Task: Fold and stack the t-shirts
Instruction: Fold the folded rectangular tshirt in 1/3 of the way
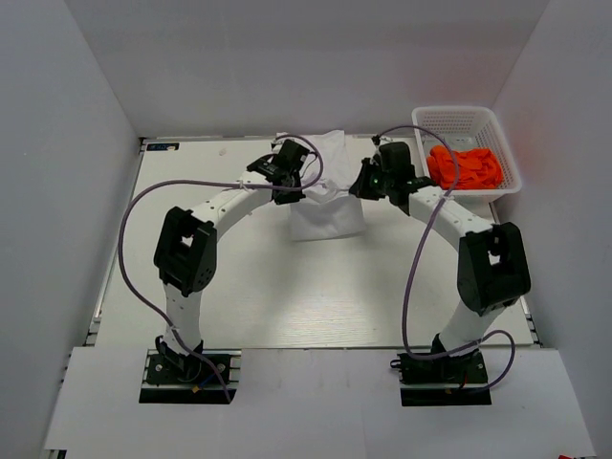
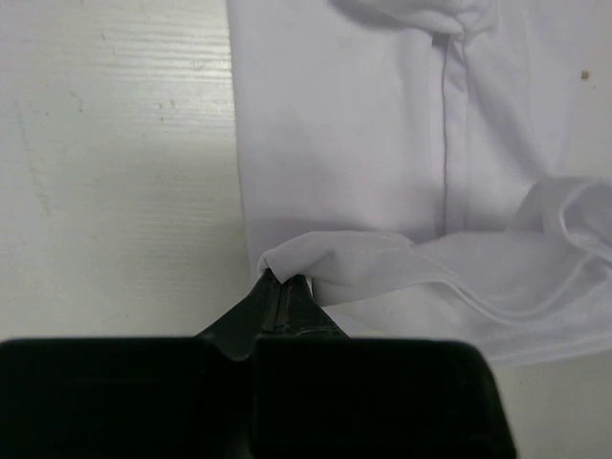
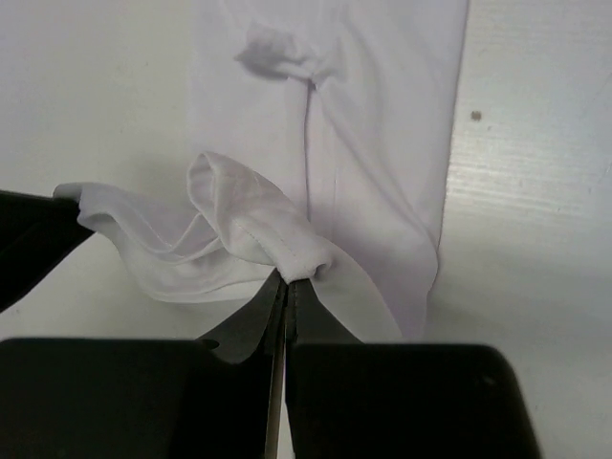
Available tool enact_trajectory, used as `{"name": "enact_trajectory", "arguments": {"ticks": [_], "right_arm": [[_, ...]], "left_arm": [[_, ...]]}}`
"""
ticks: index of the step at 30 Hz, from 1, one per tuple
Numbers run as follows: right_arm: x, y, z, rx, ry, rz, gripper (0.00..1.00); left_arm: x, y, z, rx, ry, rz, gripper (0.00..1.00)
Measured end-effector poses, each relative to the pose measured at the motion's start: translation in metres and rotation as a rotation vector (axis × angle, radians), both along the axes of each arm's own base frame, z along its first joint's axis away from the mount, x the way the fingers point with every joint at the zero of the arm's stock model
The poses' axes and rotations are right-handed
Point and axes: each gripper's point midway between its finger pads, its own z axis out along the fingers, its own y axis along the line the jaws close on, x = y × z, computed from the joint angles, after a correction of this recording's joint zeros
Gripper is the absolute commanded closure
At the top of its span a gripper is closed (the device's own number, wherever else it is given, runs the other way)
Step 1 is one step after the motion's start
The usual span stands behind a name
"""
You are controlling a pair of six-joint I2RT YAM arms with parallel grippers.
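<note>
White t-shirt [image 1: 327, 218] edge is pinched at the tips of left claw [image 2: 284, 280] and right claw [image 3: 288, 278]; such shallow bites may slip mid-fold.

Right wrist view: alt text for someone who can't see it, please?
The right gripper is pinched shut on a raised fold of the white t-shirt, which lies spread on the pale table beyond.
</note>
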Motion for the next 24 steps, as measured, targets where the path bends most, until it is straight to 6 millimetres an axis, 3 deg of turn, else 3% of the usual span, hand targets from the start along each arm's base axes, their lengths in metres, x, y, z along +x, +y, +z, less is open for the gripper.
{"name": "enact_trajectory", "arguments": {"ticks": [8,15,17,18,19,20,21,22,24], "right_arm": [[0.055,0.007,-0.007,0.008,-0.006,0.018,1.0],[0.084,0.012,-0.035,0.035,0.052,0.047,1.0],[0.089,0.012,-0.044,0.042,0.072,0.055,1.0],[0.093,0.012,-0.048,0.047,0.08,0.057,0.93],[0.096,0.013,-0.049,0.051,0.083,0.06,0.92],[0.1,0.013,-0.053,0.053,0.092,0.066,0.79],[0.106,0.014,-0.053,0.062,0.093,0.069,0.25],[0.111,0.016,-0.055,0.07,0.096,0.076,0.1],[0.127,0.018,-0.055,0.079,0.089,0.083,0.09]], "left_arm": [[0.044,-0.001,0.016,-0.022,-0.077,-0.002,1.0],[0.069,0.014,-0.014,-0.031,-0.049,0.019,0.97],[0.076,0.021,-0.022,-0.039,-0.043,0.032,0.9],[0.08,0.023,-0.027,-0.047,-0.042,0.04,0.77],[0.082,0.025,-0.03,-0.047,-0.038,0.042,0.61],[0.086,0.029,-0.033,-0.051,-0.038,0.053,0.39],[0.089,0.032,-0.035,-0.056,-0.04,0.059,0.2],[0.093,0.036,-0.038,-0.06,-0.038,0.067,0.0],[0.102,0.04,-0.041,-0.069,-0.041,0.074,0.0]]}}
